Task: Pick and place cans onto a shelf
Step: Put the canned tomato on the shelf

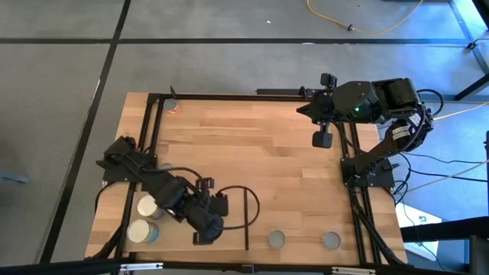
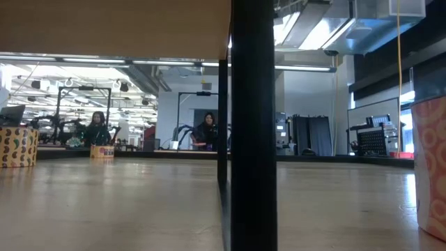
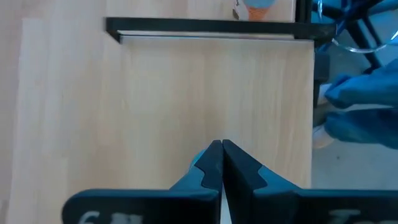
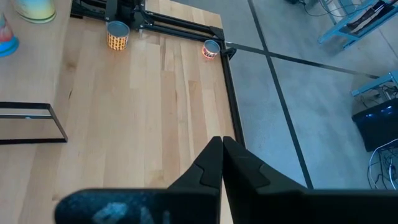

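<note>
Near edge of the planked table (image 1: 252, 145): two grey-topped cans (image 1: 276, 240) and (image 1: 331, 241), well apart. Near-left, two cream-topped cans (image 1: 142, 231) beside the left arm. Left gripper (image 1: 205, 231) hangs over the pale shelf panel (image 3: 211, 93), fingers together, empty. Thin black strip (image 3: 205, 25) edges the panel. Right gripper (image 1: 321, 139) waits at the far-right, fingers together, empty. Small can (image 1: 175, 106) in the far-left corner. Beyond: grey floor (image 1: 229, 69), yellow cable (image 1: 359, 27); low view shows two people (image 2: 96, 127) in an open workshop.

Grey tiled floor (image 1: 229, 30), yellow cable (image 1: 367, 27), ceiling lights (image 2: 286, 28)
</note>
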{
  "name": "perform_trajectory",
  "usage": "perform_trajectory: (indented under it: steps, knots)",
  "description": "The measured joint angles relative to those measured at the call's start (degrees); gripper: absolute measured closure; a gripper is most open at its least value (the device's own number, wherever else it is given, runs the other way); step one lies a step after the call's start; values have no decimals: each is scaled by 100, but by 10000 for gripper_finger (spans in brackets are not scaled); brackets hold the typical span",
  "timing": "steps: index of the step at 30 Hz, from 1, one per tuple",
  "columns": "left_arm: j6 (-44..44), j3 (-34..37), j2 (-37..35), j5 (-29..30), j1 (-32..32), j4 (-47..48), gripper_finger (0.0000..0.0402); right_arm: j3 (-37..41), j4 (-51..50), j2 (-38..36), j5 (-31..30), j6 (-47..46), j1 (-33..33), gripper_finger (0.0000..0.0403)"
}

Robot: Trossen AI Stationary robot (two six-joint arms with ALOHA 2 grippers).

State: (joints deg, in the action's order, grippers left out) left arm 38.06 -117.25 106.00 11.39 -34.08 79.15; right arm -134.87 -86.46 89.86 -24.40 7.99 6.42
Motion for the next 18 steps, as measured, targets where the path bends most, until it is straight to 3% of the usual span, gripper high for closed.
perform_trajectory:
  steps: [7,18]
  knots:
    - [-219,1,141,-347,75,-51,401,0,2,0,0,0,0,389]
    - [285,0,120,-813,80,236,401,0,4,0,0,0,-2,389]
